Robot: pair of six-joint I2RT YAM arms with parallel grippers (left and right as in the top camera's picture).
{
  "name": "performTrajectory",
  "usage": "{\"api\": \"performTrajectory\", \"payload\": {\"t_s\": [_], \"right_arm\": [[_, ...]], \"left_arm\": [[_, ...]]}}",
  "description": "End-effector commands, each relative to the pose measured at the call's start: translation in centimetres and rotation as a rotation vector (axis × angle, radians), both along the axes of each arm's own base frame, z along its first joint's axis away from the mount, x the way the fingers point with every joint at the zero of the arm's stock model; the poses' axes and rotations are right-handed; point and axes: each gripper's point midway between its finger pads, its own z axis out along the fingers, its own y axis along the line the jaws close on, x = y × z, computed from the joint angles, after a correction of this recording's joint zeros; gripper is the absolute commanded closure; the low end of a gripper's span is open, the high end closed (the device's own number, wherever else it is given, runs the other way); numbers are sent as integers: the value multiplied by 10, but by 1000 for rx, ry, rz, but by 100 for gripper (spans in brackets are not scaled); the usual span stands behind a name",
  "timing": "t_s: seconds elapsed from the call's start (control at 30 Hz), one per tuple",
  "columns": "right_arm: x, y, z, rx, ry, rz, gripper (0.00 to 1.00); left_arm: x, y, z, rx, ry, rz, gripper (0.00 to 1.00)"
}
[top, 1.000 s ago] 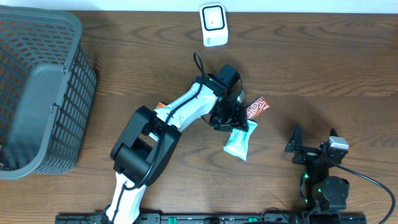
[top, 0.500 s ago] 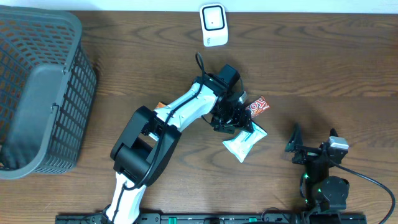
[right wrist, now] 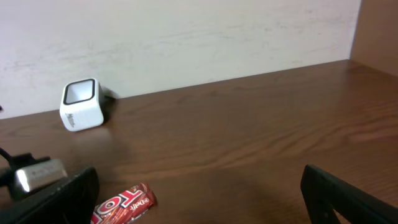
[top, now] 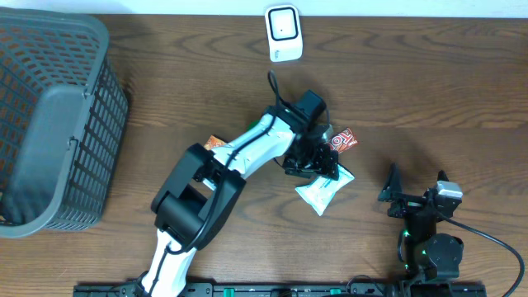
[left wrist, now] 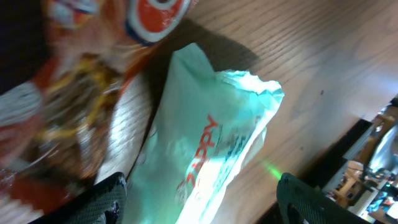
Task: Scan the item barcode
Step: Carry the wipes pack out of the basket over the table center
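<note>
Left tool [left wrist: 202, 190] released, jaws spread astride the mint-green plastic snack packet [left wrist: 211, 137], which lies flat on the brown wooden counter [top: 429, 99]. Risk: closing here also nips the orange-red wrapper [left wrist: 68, 112] just beside it. No barcode visible, maybe it's underneath. White cube scanner [top: 282, 33] well apart. Right tool [right wrist: 199, 196] parked, jaws wide, empty.

Left arm [top: 247, 148] overhangs pouch [top: 318, 196] — scanner [top: 283, 33] beyond

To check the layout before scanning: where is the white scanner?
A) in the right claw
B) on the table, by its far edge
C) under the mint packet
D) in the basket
B: the white scanner stands on the table by its far edge, away from the basket.
</note>
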Motion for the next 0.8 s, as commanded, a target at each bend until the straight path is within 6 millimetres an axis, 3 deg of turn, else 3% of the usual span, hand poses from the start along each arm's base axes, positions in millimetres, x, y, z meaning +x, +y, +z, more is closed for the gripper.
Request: {"api": "performTrajectory", "payload": {"t_s": [0.0,0.1,0.23,0.47,0.63,0.77], "right_arm": [[-1,-3,0,-11,2,-17,1],[-1,-4,0,-11,2,-18,1],[-1,-3,0,-11,2,-17,1],[-1,-4,0,-11,2,-18,1],[-1,-4,0,-11,2,-18,1],[-1,-3,0,-11,2,-17,1]], "left_arm": [[-12,5,-33,62,34,-31,26],[-19,3,-41,57,73,-39,44],[-18,3,-42,56,75,-36,92],[-3,4,-20,-4,79,-4,93],[7,10,27,-51,137,111,93],[19,17,73,-91,260,322,93]]}}
